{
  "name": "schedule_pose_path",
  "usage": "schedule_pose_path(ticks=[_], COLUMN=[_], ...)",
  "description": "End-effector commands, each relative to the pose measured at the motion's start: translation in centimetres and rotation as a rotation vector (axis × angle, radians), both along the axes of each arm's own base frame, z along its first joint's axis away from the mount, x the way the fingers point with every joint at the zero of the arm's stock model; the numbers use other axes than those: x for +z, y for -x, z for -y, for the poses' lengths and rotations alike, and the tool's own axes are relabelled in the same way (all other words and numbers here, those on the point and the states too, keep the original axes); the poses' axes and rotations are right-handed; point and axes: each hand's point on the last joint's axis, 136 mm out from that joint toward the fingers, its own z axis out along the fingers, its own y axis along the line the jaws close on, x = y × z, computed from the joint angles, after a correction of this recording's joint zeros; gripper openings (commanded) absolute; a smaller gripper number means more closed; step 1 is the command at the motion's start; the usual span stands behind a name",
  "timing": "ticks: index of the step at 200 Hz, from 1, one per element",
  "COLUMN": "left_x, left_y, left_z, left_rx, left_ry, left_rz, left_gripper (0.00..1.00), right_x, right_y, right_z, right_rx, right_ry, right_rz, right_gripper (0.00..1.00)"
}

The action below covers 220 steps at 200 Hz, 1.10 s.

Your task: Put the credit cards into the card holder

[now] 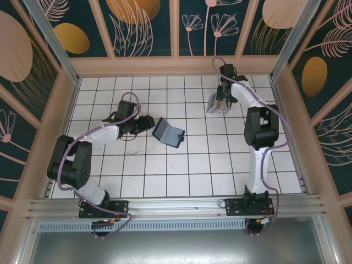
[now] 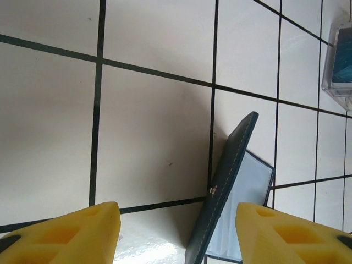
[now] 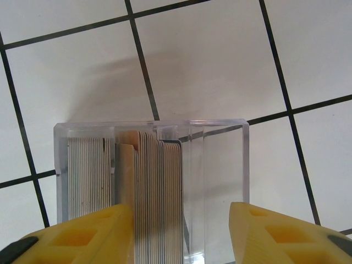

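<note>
Right fingertips spread over clear tray of upright credit cards

Nothing readable is showing: no text, label, brand, number or sign. The credit cards are standing edge-on in the clear tray, so their faces are not showing. The wallet is lying open with both its cover and its inside showing plain.

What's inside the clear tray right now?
A stack of cards stands on edge against one side of the tray; the other side looks empty. The cards cover each other's faces, so I can't count them.
</note>
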Motion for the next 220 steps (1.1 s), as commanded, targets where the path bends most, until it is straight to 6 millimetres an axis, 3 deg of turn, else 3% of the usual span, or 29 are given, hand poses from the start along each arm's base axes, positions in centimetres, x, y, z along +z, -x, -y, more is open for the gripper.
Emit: schedule_pose_path(ticks=[1, 46, 78, 107, 171, 209, 220], left_x=[1.4, 2.0, 2.8, 3.4, 1.5, -0.2, 0.2], left_y=[-0.5, -0.9, -1.6, -2.3, -1.8, -1.4, -2.0], left_z=[-0.2, -0.4, -0.7, -0.3, 1.1, 1.1, 1.5], left_rx=[-0.007, -0.004, 0.008, -0.005, -0.082, -0.105, -0.117], left_ry=[-0.007, -0.018, -0.034, -0.029, -0.142, -0.226, -0.252], left_rz=[0.033, 0.055, 0.113, 0.169, 0.177, 0.151, 0.156], left_gripper=[0.59, 0.58, 0.58, 0.55, 0.56, 0.56, 0.56], right_x=[-1.1, 0.4, -0.7, -1.9, -1.9, -0.8, -0.6], right_y=[0.7, 0.4, 0.4, 0.6, 1.4, 1.5, 1.4], right_z=[0.4, -0.7, -1.7, -1.4, 0.3, 0.8, 1.0], right_rx=[0.012, 0.032, 0.057, 0.045, 0.022, 0.014, 0.012], right_ry=[0.04, -0.01, -0.073, -0.08, -0.002, 0.022, 0.033], right_rz=[-0.057, -0.015, -0.039, -0.066, -0.086, -0.071, -0.066], right_gripper=[0.51, 0.52, 0.54, 0.53, 0.49, 0.49, 0.48])
